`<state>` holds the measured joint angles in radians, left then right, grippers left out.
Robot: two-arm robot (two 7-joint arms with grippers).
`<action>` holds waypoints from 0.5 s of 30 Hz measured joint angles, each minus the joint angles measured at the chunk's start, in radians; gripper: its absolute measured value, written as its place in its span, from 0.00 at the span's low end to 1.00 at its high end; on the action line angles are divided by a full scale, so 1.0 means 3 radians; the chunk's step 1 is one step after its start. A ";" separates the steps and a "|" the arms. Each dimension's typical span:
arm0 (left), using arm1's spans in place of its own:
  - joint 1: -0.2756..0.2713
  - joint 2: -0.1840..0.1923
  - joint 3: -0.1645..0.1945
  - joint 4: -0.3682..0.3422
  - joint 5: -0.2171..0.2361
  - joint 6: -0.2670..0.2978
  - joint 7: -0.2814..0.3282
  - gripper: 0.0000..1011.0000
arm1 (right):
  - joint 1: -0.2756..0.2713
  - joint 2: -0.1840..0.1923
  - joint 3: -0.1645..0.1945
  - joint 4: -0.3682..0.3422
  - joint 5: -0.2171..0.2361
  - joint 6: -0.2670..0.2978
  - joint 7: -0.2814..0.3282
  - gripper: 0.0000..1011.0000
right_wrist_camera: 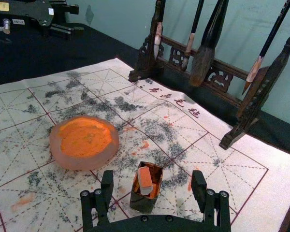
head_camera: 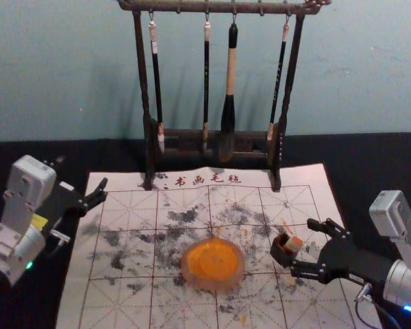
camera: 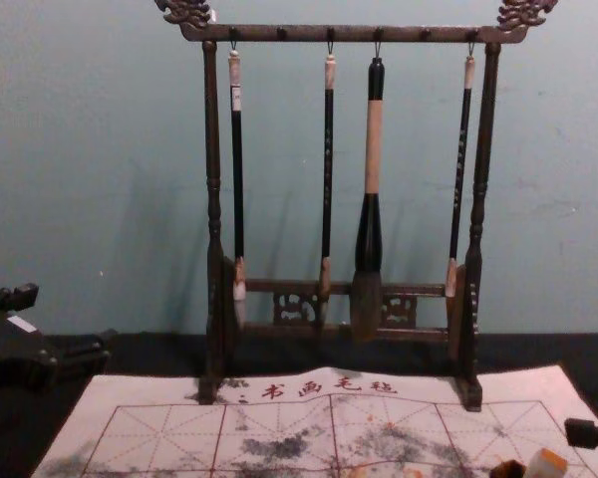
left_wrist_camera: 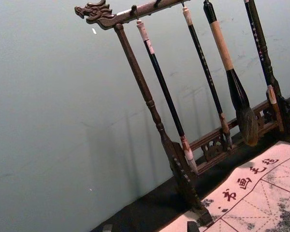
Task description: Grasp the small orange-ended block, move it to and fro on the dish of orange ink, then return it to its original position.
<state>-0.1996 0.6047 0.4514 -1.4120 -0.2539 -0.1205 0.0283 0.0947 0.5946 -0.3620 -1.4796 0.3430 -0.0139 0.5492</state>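
The right gripper [right_wrist_camera: 152, 178], fingers apart, flanks the block [right_wrist_camera: 145, 180], unclamped in its box [right_wrist_camera: 143, 203] near the ink dish's [right_wrist_camera: 79, 164] three o'clock. Grasping, inking and returning probably all remain. The left gripper [left_wrist_camera: 150, 226], fingers apart, idles toward ten o'clock.

Block [right_wrist_camera: 145, 181] in box [right_wrist_camera: 142, 202], before right pincer [head_camera: 303, 247]; ink dish [head_camera: 212, 264] left of pincer; brush rack [head_camera: 185, 6] behind, leftward.

Pale blue-green wall [head_camera: 68, 68], faintly shadowed, behind a black-covered table [head_camera: 370, 157].
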 joint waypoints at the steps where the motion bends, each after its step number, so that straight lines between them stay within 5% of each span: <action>1: 0.0000 0.0000 0.0000 0.0000 0.0000 0.0000 0.0000 0.99 | 0.0000 0.0000 0.0000 0.0000 0.0000 0.0000 0.0000 0.99; 15: 0.0000 0.0000 0.0000 0.0000 0.0000 0.0000 0.0000 0.99 | -0.0001 0.0000 -0.0001 -0.0003 -0.0001 -0.0001 -0.0001 0.99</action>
<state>-0.1995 0.6047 0.4514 -1.4120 -0.2539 -0.1206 0.0283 0.0944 0.5946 -0.3624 -1.4805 0.3427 -0.0143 0.5489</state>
